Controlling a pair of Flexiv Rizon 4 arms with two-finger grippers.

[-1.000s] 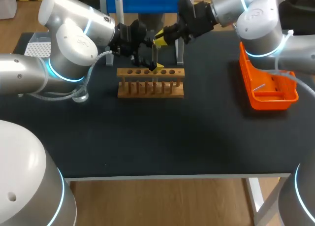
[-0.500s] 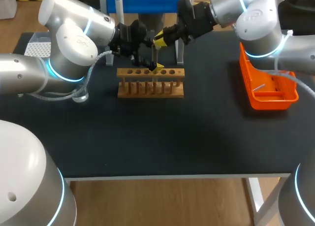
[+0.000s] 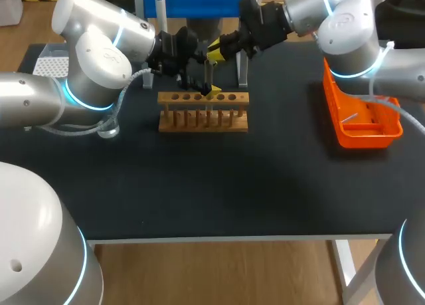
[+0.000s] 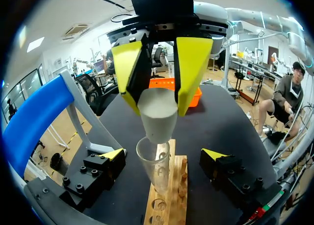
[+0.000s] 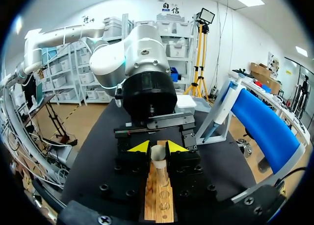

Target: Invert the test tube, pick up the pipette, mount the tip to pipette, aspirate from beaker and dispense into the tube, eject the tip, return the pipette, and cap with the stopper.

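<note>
The right pincer (image 4: 158, 106) is gripping the stopper (image 4: 157, 118) between its fingers, pointing it down at the mouth of the tube (image 4: 158, 168) directly under it. The tube is standing upright in the rack (image 4: 171, 205), which is sitting on the bench (image 3: 265, 185). The left pincer (image 4: 163, 155) is gaping open, with the tube between its fingers and touching neither.

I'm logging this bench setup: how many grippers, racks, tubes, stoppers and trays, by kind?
Yellow-tipped left gripper and right gripper: 2
Wooden test tube rack: 1
Clear glass test tube: 1
White tapered stopper: 1
Orange plastic tray: 1
Total: 6
</note>
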